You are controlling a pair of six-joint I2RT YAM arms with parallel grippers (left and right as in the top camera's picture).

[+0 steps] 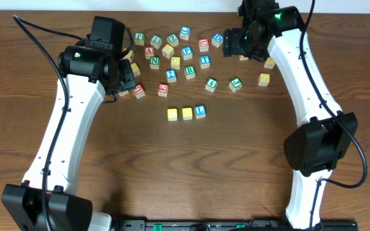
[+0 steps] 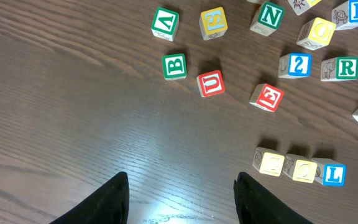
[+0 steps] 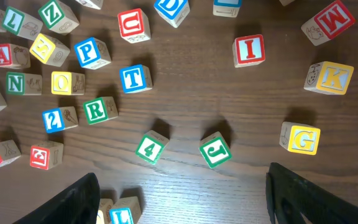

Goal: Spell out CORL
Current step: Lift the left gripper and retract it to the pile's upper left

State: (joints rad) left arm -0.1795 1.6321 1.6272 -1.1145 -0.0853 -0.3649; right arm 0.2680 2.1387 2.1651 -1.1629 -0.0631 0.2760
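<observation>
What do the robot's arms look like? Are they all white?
Not all white. The left arm and right arm have smooth white shells with chunky black joints, thin black cables looping alongside, and a tiny green light near each wrist. The left gripper and right gripper have plain black fingers.

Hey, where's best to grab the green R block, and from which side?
Come straight down on the green R block and pinch the side faces toward the blue P block and opposite it; both look free. The blue 2 block sits close on another side, leaving little finger room.
</observation>
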